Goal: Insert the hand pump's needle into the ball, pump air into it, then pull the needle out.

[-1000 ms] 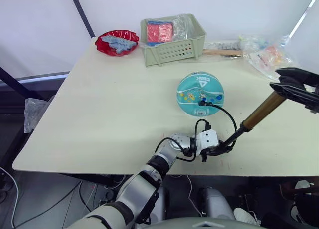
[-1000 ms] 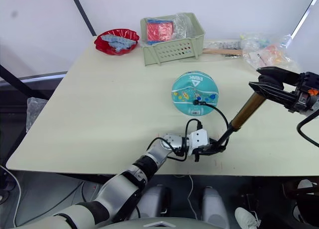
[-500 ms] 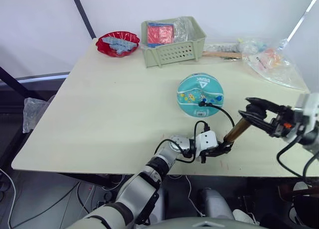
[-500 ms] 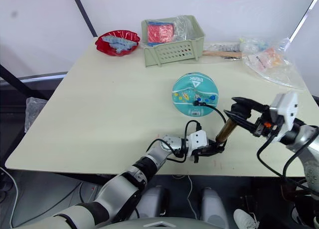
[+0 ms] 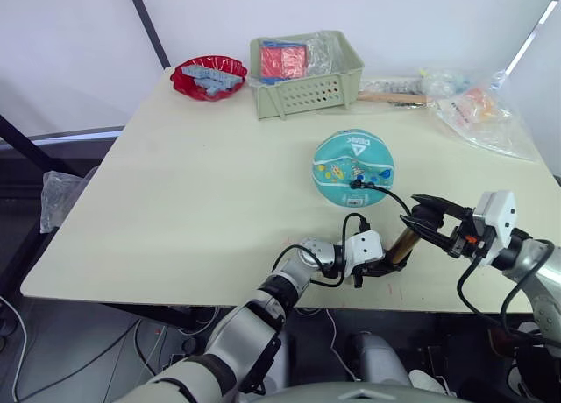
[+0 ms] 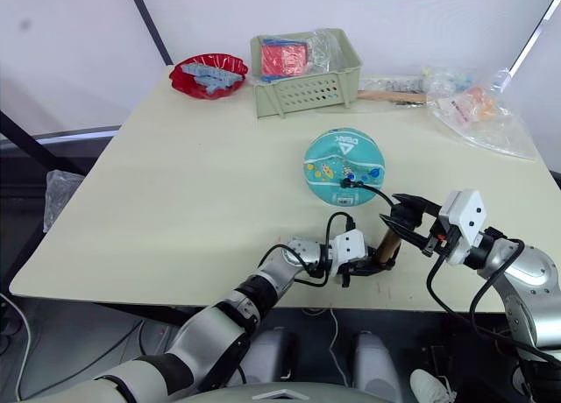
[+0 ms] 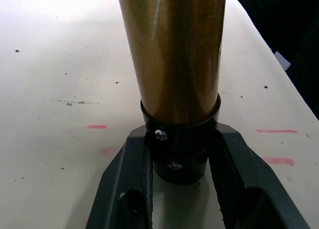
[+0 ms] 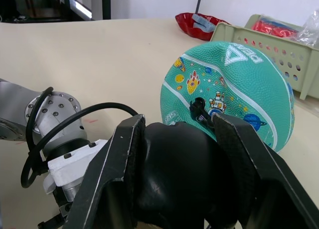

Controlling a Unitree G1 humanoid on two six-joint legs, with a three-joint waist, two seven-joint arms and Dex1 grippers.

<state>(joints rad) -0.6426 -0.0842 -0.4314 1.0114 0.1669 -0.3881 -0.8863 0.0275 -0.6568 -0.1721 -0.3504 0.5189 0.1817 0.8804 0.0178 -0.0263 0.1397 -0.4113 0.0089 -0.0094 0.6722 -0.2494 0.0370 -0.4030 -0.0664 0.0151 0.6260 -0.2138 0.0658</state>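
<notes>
The hand pump (image 7: 172, 64) is clamped at its base by the left hand (image 7: 179, 189) and at its handle by the right hand (image 8: 177, 154); the ball (image 8: 234, 94) lies just beyond.

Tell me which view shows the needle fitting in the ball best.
The right wrist view: the needle's black fitting sits close, plugged into the ball. Both eye views show it small.

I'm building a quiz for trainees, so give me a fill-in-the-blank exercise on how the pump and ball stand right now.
1. The left gripper is shut on the hand pump's black ____ cap.
2. The right gripper is shut on the pump's black ____.
3. The black hose ends at a fitting on the ____.
4. The ball rests on the ____.

Missing words: bottom; handle; ball; table
</notes>
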